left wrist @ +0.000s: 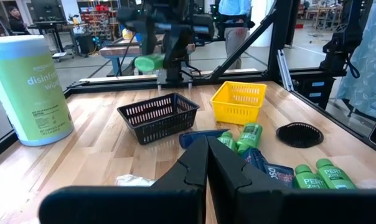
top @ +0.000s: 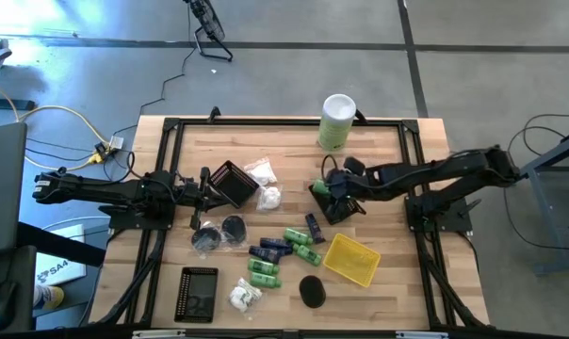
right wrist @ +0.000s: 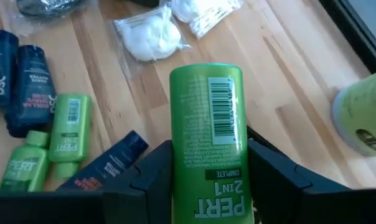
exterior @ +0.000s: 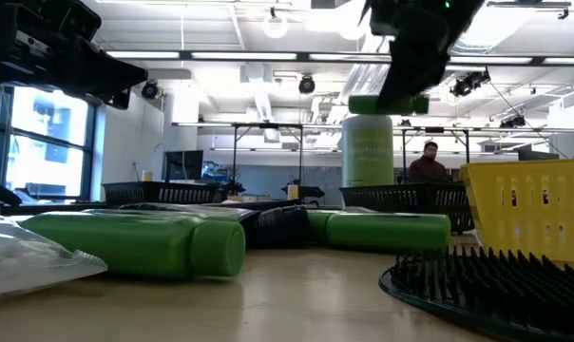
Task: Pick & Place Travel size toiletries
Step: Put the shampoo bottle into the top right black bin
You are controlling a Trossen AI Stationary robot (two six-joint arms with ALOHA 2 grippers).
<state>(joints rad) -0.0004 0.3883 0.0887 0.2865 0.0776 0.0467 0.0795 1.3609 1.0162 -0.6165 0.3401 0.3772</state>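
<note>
Pert bottle (right wrist: 206, 143), bright green with its barcode facing up, sits clamped between the two dark fingers of the right claw (top: 338, 191), held by its sides so the base end pokes forward and can drop cleanly into a container. The high view puts that claw over the black basket (top: 333, 203) just right of the table's (top: 398, 235) middle, which looks like the intended drop spot; I judge the release is the step in hand. Just beyond lie the waiting toiletries: more green bottles (top: 301, 243), navy tubes (top: 271, 249) and white packets (top: 264, 185), scattered flat across the middle where either arm can reach them. The yellow basket (top: 350, 260) sits nearby, toward the front edge. Farther off, the left claw (top: 207, 186) rests shut and empty by a second black basket (top: 234, 183), parked clear of the working arm. Farthest back stands the tall wipes canister (top: 337, 121), upright by the rear rail.
</note>
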